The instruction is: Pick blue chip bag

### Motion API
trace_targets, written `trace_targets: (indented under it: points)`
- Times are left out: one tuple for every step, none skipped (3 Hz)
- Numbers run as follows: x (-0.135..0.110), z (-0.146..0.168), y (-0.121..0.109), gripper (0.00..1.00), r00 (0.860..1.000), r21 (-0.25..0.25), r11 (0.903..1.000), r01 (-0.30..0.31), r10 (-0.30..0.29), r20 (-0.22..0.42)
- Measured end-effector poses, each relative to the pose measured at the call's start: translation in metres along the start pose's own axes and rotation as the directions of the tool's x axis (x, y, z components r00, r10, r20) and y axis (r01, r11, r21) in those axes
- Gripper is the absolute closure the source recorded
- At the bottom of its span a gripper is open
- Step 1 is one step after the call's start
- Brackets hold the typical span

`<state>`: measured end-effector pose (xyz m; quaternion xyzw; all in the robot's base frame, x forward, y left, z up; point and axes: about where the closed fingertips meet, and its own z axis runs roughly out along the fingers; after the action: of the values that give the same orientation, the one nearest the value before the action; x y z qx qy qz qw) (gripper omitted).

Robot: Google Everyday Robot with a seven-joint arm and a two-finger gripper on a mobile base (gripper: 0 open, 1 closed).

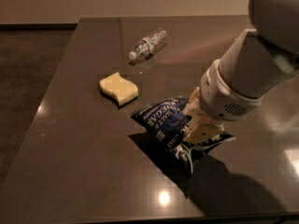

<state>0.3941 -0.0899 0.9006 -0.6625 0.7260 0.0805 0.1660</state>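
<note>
The blue chip bag [161, 120] is a crinkly navy bag with white lettering, near the middle of the dark table [79, 171]. My gripper [198, 127] comes in from the right and its cream fingers are shut on the bag's right half. The bag hangs tilted, its left end raised off the table with a dark shadow under it. The white arm covers the bag's right edge.
A yellow wavy sponge [119, 87] lies just left and behind the bag. A clear plastic water bottle [148, 43] lies on its side farther back. The table's left and front edges drop to a dark floor.
</note>
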Motion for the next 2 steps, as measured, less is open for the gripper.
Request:
trace_targets:
  points:
    - [-0.001, -0.025, -0.008, 1.0, 1.0, 0.041, 0.9992, -0.001, 0.0, 0.014]
    - [-0.003, -0.06, -0.016, 1.0, 1.0, 0.082, 0.9965, 0.012, -0.014, 0.018]
